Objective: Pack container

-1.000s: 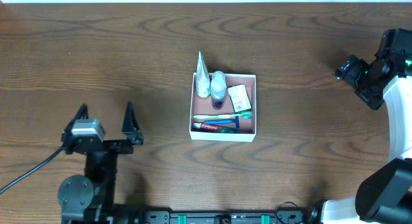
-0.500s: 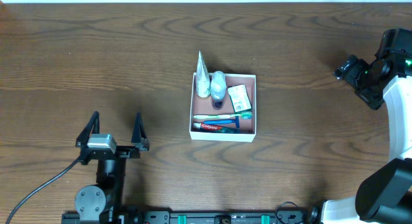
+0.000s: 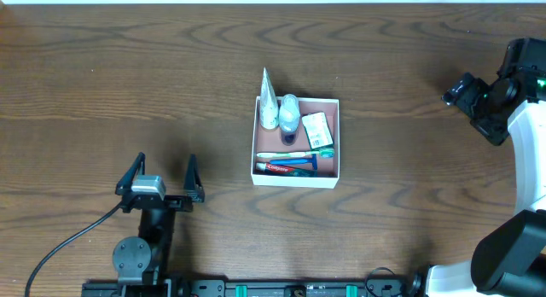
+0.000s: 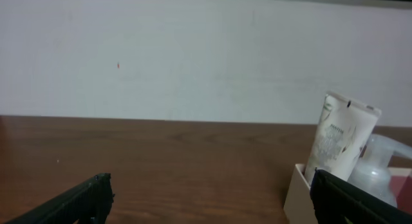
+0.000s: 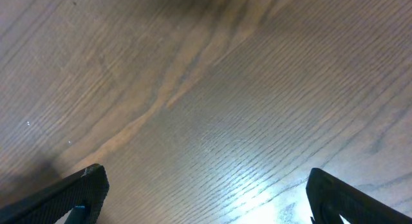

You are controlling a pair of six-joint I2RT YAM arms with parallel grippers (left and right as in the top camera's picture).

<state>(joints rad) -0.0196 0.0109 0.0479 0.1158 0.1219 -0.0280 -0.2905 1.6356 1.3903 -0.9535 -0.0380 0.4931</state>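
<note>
While gaping wide, left tool (image 3: 165, 159), right tool (image 5: 203, 176), both empty, touching nothing.

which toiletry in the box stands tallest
The white tube in the container's far-left corner; it stands upright above the wall, while the toothbrush and toothpaste lie flat.

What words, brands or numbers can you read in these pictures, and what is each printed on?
"Colgate": on the red toothpaste tube lying in the container, only just legible.
White tube: dark print, too blurred to read.
White sachet: green print, too small to read.
No other text shows.
</note>
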